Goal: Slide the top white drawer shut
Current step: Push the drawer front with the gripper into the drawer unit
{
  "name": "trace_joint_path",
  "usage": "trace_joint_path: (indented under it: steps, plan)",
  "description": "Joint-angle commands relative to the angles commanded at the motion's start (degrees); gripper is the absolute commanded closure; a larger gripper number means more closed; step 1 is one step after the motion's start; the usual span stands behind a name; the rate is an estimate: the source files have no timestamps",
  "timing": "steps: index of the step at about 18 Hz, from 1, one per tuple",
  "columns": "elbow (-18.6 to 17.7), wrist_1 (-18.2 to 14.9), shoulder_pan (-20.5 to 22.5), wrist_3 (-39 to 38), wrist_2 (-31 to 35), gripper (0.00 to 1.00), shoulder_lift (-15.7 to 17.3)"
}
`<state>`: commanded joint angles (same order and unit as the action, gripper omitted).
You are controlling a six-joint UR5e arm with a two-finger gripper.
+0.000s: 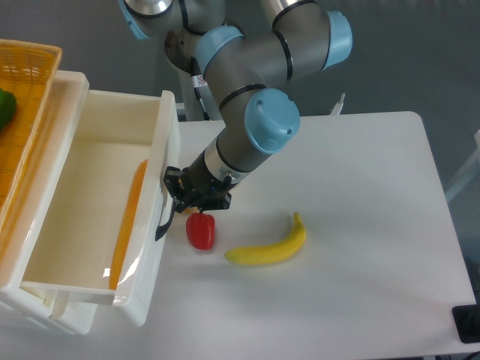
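One gripper [178, 196], grip state unclear, meets the top white drawer [154, 225]; one banana [268, 247]; one red pepper [200, 230].

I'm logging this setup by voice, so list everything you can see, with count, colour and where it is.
top white drawer: one, glossy white, pulled open at left, black handle on its front
orange strip: one, lying inside the drawer
wicker basket: one, yellow, far left above the drawer
green item: one, in the basket, mostly cut off
red pepper: one, on the table beside the drawer front
banana: one, yellow, right of the pepper
table: one, white
arm: one, grey with blue joints
claw: one, black, at the drawer front by the handle
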<state>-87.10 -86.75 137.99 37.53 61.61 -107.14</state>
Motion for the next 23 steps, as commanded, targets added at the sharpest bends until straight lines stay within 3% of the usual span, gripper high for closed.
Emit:
trace_joint_path:
  steps: [23]
  plan:
    - [0.00,0.79,-9.31,-7.12,0.35,1.00,-0.53]
